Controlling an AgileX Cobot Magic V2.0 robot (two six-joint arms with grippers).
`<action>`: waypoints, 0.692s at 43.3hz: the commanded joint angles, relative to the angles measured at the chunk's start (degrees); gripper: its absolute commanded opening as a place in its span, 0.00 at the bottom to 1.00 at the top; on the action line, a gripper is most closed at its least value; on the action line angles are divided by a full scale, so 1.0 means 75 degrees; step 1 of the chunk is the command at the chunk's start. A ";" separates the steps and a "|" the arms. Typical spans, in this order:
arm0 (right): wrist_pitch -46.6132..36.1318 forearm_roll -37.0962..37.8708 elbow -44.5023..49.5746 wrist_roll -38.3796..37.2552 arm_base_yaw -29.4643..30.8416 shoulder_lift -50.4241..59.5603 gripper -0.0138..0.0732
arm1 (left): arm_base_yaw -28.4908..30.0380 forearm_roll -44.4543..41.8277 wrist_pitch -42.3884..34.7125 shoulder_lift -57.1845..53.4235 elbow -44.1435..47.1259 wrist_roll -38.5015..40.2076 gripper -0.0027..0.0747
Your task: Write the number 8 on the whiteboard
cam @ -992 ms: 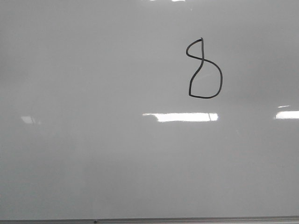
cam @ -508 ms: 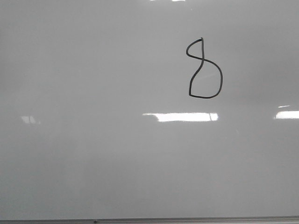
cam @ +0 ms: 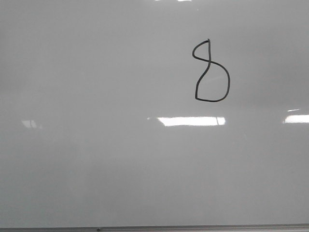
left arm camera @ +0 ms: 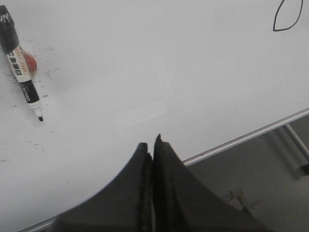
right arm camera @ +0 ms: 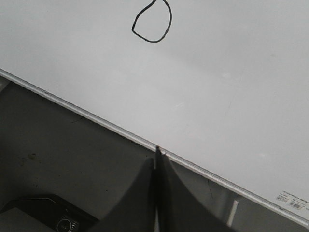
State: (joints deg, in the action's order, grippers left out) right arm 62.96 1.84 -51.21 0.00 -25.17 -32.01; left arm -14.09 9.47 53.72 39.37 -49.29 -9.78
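Observation:
A thin black hand-drawn number 8 [cam: 211, 72] stands on the upper right of the whiteboard [cam: 106, 159] in the front view. Its lower loop shows in the left wrist view [left arm camera: 288, 17] and in the right wrist view [right arm camera: 152, 23]. Neither gripper shows in the front view. My left gripper [left arm camera: 150, 145] is shut and empty above the board's near edge. My right gripper [right arm camera: 157, 157] is shut and empty over the board's frame edge [right arm camera: 96, 120]. A black-and-white marker [left arm camera: 20, 60] lies uncapped on the board, apart from the left gripper.
A small red object [left arm camera: 30, 62] lies beside the marker. Bright rectangular light reflections [cam: 190, 121] cross the board. The board's grey frame edge [cam: 154, 227] runs along the bottom of the front view. Dark floor and a black device [right arm camera: 53, 217] lie past the board's edge.

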 commanded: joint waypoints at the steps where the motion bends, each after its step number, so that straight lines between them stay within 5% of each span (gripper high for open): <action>1: -0.0314 0.0118 -0.0202 0.0000 0.0044 -0.0011 0.04 | -0.0069 0.0146 -0.0604 0.0005 -0.0195 0.0010 0.01; 25: -0.0314 0.0118 -0.0202 0.0000 0.0044 -0.0011 0.04 | -0.0069 0.0115 -0.0618 -0.0014 -0.0175 -0.0009 0.01; 30: -0.0303 0.0118 -0.0202 0.0000 0.0044 -0.0011 0.04 | 0.0271 -0.0626 -0.1306 -0.0378 0.0092 -0.0406 0.01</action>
State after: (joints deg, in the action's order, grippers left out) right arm 63.81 1.84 -51.21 0.00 -25.17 -31.97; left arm -13.65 7.11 50.84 38.43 -48.48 -11.82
